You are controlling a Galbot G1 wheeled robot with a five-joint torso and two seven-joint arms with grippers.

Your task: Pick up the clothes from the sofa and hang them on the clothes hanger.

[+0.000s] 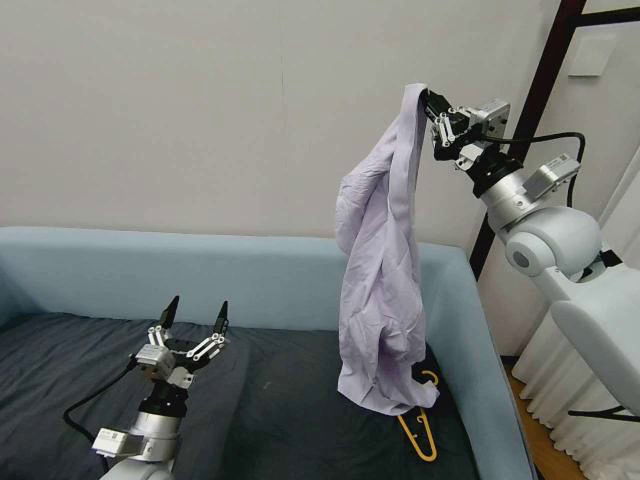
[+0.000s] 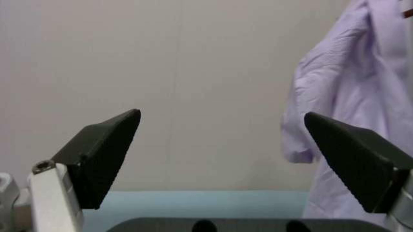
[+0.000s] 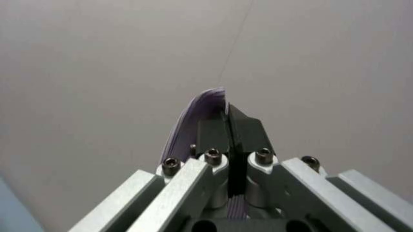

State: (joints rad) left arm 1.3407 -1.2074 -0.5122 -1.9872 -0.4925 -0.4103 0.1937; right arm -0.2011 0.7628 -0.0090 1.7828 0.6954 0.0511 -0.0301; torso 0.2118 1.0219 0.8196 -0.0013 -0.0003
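Right gripper [image 1: 432, 110] high above right end of sofa [image 1: 250, 275], jaws pinched fully together on top edge of lavender shirt [image 1: 380, 270]. In right wrist view, fabric [image 3: 193, 116] clamped between fingertips [image 3: 242, 128]. Shirt hangs full length over sofa seat; cannot tell if hem touches the cushion. Yellow hanger [image 1: 420, 435] lies on sofa seat just under hem. Left gripper [image 1: 195, 318] well above left part of sofa seat, fingers up, spread wide, holding nothing. Dark pole [image 1: 540, 90] beyond right end of sofa.
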